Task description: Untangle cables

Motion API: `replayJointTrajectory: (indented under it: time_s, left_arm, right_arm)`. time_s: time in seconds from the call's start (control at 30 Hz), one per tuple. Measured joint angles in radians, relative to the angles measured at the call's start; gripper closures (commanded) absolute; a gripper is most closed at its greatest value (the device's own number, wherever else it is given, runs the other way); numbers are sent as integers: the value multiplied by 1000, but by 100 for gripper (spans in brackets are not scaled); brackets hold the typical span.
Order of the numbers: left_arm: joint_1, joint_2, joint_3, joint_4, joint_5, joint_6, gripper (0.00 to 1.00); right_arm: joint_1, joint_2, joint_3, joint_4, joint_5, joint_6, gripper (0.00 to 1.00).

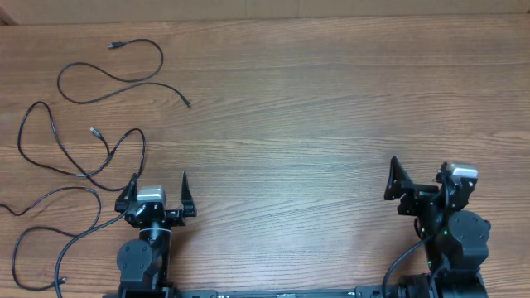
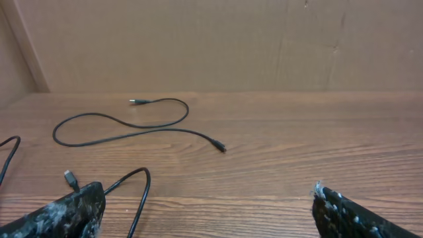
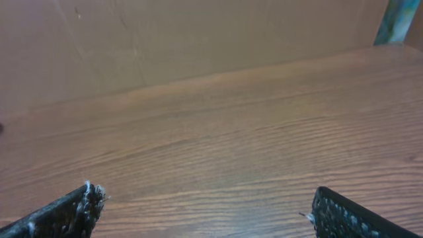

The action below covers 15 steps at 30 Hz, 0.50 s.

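Note:
Three thin black cables lie spread over the left part of the wooden table. One cable [image 1: 124, 79] curls alone at the far left; in the left wrist view this same cable [image 2: 125, 135] lies ahead, with plugs at both ends. A second cable [image 1: 58, 153] loops down to just beside my left gripper [image 1: 157, 189]; its loop [image 2: 142, 192] and plug [image 2: 68, 177] sit by the left finger [image 2: 69, 213]. A third cable [image 1: 50, 219] runs along the left edge. My left gripper [image 2: 208, 201] is open and holds nothing. The right gripper [image 1: 421, 174] [image 3: 205, 201] is open over bare wood, far from the cables.
A brown panel [image 2: 211, 39] stands along the table's far edge. A teal post [image 3: 396, 20] rises at the far right corner in the right wrist view. Both arm bases [image 1: 145, 261] [image 1: 451, 248] sit at the table's near edge.

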Motion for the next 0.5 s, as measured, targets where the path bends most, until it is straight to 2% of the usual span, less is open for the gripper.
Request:
replayJointTrajectory:
  time_s: [0.23, 0.5]
  left_arm:
    - [0, 0, 0, 0, 0, 0, 0]
    - [0, 0, 0, 0, 0, 0, 1]
  right_arm:
    - [2, -95, -80, 70, -33, 0, 0]
    - [36, -238, -251, 216, -65, 0, 0]
